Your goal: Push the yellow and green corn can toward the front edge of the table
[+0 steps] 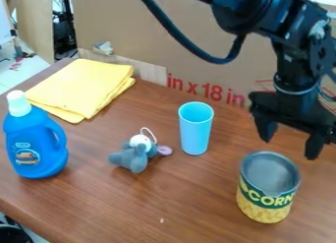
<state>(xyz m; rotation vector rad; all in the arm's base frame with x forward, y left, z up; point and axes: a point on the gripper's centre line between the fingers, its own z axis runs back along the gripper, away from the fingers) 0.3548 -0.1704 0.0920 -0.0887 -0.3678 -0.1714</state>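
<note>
Hanging at the right of the frame: one black pincer (290, 137), fingers spread apart, nothing pinched between them. Nearest item, just below it: one can (267, 190), upright at the lower right, yellow-and-green label, grey metal top, not touched by the fingers.

Other items, all on the brown wooden tabletop (177, 202):
- One light-blue cup (195, 131), upright, right of centre, behind and to the left of the can.
- One grey plush toy (136, 157), near the centre, with a white string loop and a pink part towards the cup; near it, apart.
- One blue bottle (34, 146), white cap on, upright at the left edge.
- One yellow cloth (82, 87), folded, upper left.

Backing: a cardboard panel (157, 38) across the top.

Progress, as judged from the arrangement: an ungrasped stage. The can stands free under the pincer; no hold is made, and any grasp or lift is yet to be done.
</note>
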